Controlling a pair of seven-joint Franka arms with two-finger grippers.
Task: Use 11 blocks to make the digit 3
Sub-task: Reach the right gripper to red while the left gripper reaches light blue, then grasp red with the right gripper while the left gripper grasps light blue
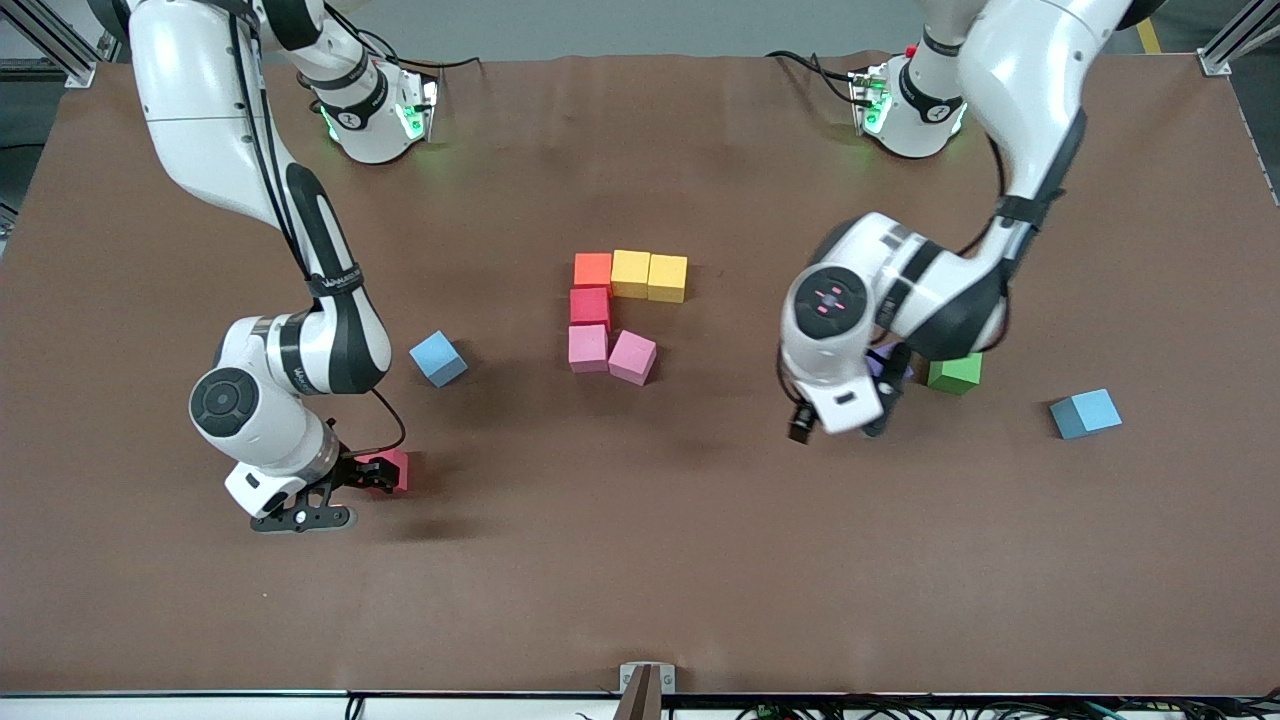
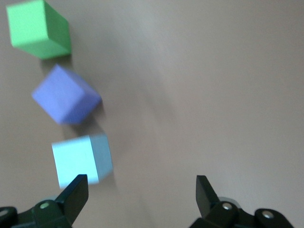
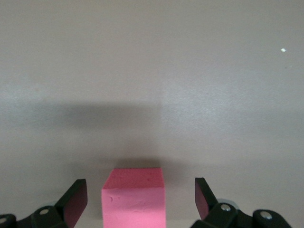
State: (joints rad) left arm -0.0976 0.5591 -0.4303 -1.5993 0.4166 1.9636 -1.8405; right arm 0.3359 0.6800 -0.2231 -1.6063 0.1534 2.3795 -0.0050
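On brown table (image 1: pixel 640 560) — eleven visible blocks (six (image 1: pixel 610 296) grouped, five scattered).

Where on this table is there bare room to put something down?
The widest bare patch is the strip of table nearest the front camera, below the block figure and both arms. Another lies between the figure and the robots' bases. It is crowded around the left gripper, by the green block and purple block, and around the right gripper straddling a pink block.
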